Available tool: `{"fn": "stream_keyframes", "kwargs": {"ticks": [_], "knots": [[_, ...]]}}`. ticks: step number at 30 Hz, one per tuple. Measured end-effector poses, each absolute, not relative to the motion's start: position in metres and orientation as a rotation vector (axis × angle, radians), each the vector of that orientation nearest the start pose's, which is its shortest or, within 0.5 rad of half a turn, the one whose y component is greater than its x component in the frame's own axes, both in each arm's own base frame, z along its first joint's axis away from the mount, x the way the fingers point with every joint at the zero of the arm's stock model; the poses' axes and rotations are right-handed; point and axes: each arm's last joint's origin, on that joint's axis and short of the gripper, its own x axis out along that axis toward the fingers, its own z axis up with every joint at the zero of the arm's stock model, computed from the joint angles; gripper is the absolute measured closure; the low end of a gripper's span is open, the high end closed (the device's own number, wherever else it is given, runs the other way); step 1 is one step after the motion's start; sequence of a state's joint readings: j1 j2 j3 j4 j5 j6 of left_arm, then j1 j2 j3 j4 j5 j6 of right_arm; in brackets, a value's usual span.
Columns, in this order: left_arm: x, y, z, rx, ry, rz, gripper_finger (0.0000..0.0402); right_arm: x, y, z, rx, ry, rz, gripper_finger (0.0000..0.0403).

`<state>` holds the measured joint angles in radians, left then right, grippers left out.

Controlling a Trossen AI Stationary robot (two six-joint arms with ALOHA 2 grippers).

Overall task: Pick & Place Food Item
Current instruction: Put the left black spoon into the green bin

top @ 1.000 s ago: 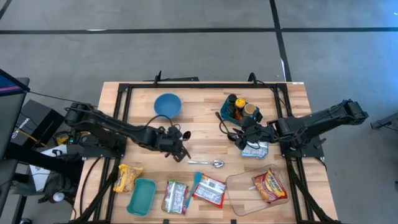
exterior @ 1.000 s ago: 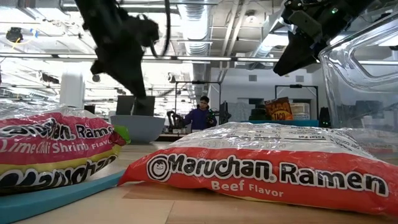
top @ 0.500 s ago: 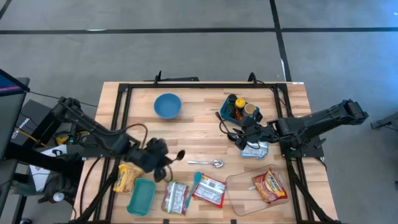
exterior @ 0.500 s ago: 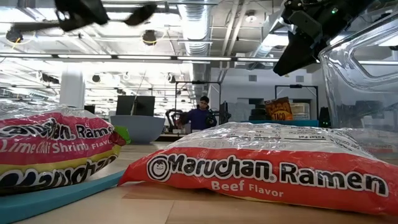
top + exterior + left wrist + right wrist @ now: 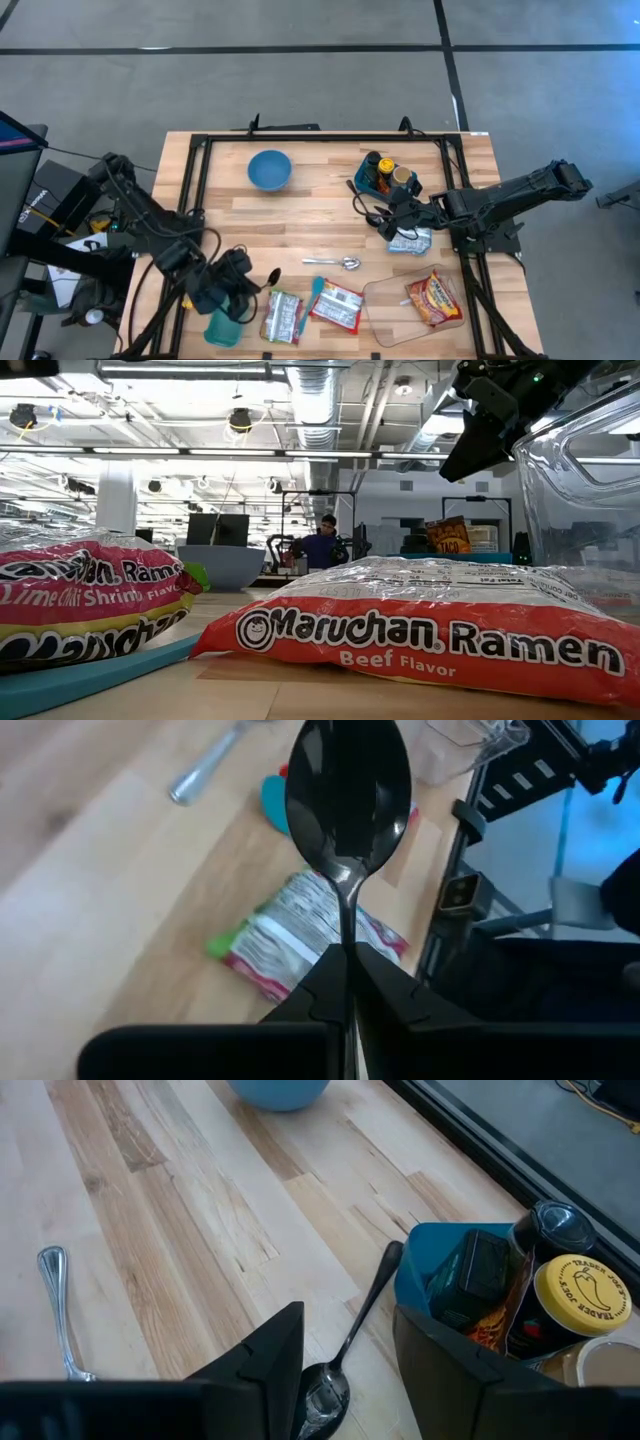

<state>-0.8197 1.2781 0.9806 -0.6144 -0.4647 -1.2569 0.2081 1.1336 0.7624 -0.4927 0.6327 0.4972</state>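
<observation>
Risk: the left gripper (image 5: 243, 287) carries a black spoon (image 5: 348, 795) by the thin end of its handle only. The bowl sticks out well ahead of the fingers, so a quick swing or a knock against the teal tray (image 5: 226, 318) just beside it could twist the spoon in the grip or drop it. My guess is the spoon is a poor tool for shifting a flat packet; pushing one could slide it off the table edge, which is near.

Left gripper: jaws together, clamped on the spoon handle, spoon standing straight out in front. Beyond the spoon tip lie a ramen packet (image 5: 310, 935) and a silver spoon (image 5: 205, 772), neither touched. The yellow packet (image 5: 197, 290) sits just behind the gripper, partly hidden by the arm.

Right gripper (image 5: 384, 214): jaws part-way apart, nothing between them. It hangs over a second black spoon (image 5: 345, 1348) on the wood, not touching as far as I can tell. The condiment caddy (image 5: 500, 1295) is just beside it; a crumpled packet (image 5: 410, 241) is close under the arm.
</observation>
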Motion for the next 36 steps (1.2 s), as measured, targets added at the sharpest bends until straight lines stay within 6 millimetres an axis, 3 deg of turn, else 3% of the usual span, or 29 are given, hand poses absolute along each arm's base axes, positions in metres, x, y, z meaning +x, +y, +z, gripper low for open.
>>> {"fn": "stream_keyframes", "kwargs": {"ticks": [8, 20, 25, 36], "knots": [[0.165, -0.190, 0.261, -0.756, 0.827, 0.230, 0.0399, 0.217, 0.025, 0.240, 0.104, 0.672, -0.590, 0.0253], [0.166, -0.210, 0.218, -0.824, 0.978, 0.446, 0.0400, 0.217, 0.025, 0.240, 0.056, 0.687, -0.567, 0.0253], [0.164, -0.220, 0.203, -0.773, 1.044, 0.462, 0.0398, 0.217, 0.025, 0.240, 0.056, 0.688, -0.566, 0.0253], [0.143, -0.233, 0.201, -0.809, 0.944, 0.476, 0.0400, 0.217, 0.025, 0.240, 0.039, 0.693, -0.560, 0.0253]]}}
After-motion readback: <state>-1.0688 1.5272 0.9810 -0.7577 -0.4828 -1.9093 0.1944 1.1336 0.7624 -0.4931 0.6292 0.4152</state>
